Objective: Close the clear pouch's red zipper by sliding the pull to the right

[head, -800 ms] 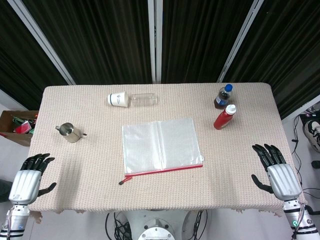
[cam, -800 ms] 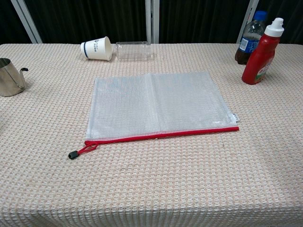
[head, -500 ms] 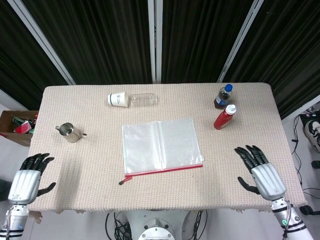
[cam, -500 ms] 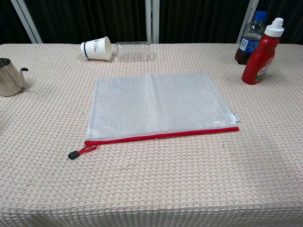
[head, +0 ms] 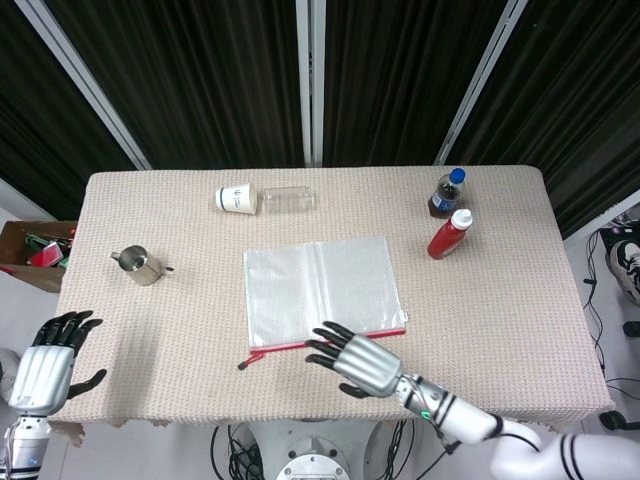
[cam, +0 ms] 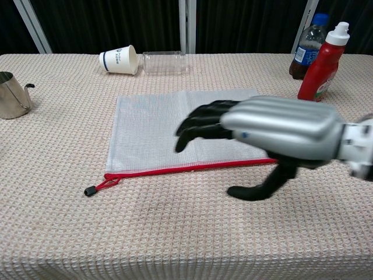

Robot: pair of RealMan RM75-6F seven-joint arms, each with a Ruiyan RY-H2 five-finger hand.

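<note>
Clear mesh-reinforced plastic forms the pouch [head: 318,292], which lies flat at the centre of the table [head: 520,300]. The pouch appears thin, light and limp; it is likely to slide or bunch on the cloth if the slider is drawn without a restraint. Its red zipper [cam: 192,168] runs along the 6 o'clock edge. The pull [cam: 90,191], a small black toggle on a red cord, trails off the 7 o'clock corner and is the point to pinch; being small, it calls for a fingertip pinch.

The right hand [head: 352,360] hovers over the zipper's middle, fingers spread and extended, holding nothing. The left hand [head: 45,372] hangs off the table's 8 o'clock edge, fingers apart, empty.

Waffle-weave beige cloth covers the table and should offer some friction. At 12 o'clock lie a tipped paper cup [head: 236,198] and a clear jar [head: 288,199]; at 2 o'clock stand a red sauce bottle [head: 449,235] and a cola bottle [head: 447,192]; at 9 o'clock stands a small steel pitcher [head: 137,265]. Black curtains [head: 200,80] back the room.
</note>
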